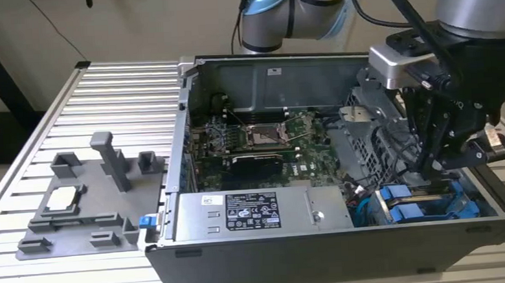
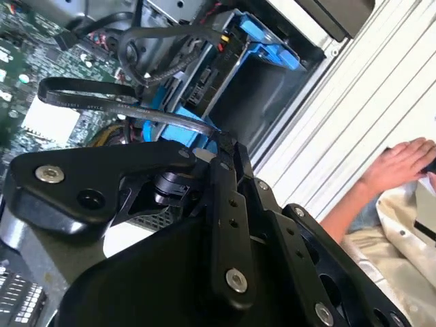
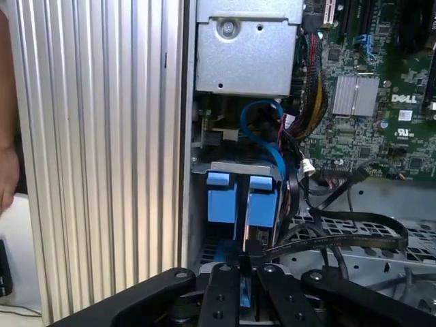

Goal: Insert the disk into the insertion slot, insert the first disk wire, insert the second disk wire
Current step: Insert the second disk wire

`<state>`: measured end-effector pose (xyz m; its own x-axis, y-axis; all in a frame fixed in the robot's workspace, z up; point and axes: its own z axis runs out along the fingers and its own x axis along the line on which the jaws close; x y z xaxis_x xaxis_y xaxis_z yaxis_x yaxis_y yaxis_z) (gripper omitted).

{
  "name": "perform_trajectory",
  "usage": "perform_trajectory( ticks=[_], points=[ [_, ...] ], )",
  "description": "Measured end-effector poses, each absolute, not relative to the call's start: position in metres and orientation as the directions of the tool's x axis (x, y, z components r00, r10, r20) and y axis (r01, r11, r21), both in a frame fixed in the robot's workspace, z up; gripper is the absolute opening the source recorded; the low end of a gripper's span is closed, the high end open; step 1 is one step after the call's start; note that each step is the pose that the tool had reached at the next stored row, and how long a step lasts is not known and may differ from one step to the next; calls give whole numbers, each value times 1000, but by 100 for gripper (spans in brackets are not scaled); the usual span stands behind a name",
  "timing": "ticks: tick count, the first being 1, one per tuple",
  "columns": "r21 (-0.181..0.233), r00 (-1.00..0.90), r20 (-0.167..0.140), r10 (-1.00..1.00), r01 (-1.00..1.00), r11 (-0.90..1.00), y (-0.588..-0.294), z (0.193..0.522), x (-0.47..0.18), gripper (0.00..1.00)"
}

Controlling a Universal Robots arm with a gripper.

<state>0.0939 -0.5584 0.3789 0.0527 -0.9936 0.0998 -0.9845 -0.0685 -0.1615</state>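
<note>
Near the table's (image 1: 103,91) edge on the exterior view's left, the fixture tray (image 1: 75,215) is sitting clear of the computer case (image 1: 328,261). In the case's near corner on that view's right, the disk (image 1: 409,212) is resting in the insertion slot (image 3: 231,167). The gripper (image 1: 427,171) is hovering just above it, fingers apparently pinching the black wire (image 2: 122,107) to aim its plug.

I see the power-supply box (image 3: 245,48) ahead of the fingers (image 3: 221,293), the motherboard (image 3: 381,129) beside them, and the fixture tray (image 1: 71,238) well apart.
</note>
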Motion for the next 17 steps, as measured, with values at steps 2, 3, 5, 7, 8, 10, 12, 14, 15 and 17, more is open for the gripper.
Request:
perform_trajectory(
  ticks=[2,3,5,7,8,10,12,14,15,17],
  points=[
    [-164,53,64,-997,-984,-62,-558,379,94,16],
    [-165,53,46,-998,-985,-59,-558,379,94,16],
    [-167,53,10,-999,-985,-53,-559,379,94,16],
    [-169,52,-27,-998,-985,-47,-559,379,94,16],
    [-170,52,-45,-998,-985,-44,-559,379,94,16],
    [-171,52,-81,-995,-985,-37,-559,379,94,16],
    [-171,52,-101,-994,-985,-34,-560,379,94,16],
    [-162,51,-102,-993,-986,-34,-561,379,96,16],
    [-153,50,-102,-993,-988,-34,-561,379,98,16],
    [-132,48,-103,-994,-991,-34,-561,379,103,16]
  ],
)
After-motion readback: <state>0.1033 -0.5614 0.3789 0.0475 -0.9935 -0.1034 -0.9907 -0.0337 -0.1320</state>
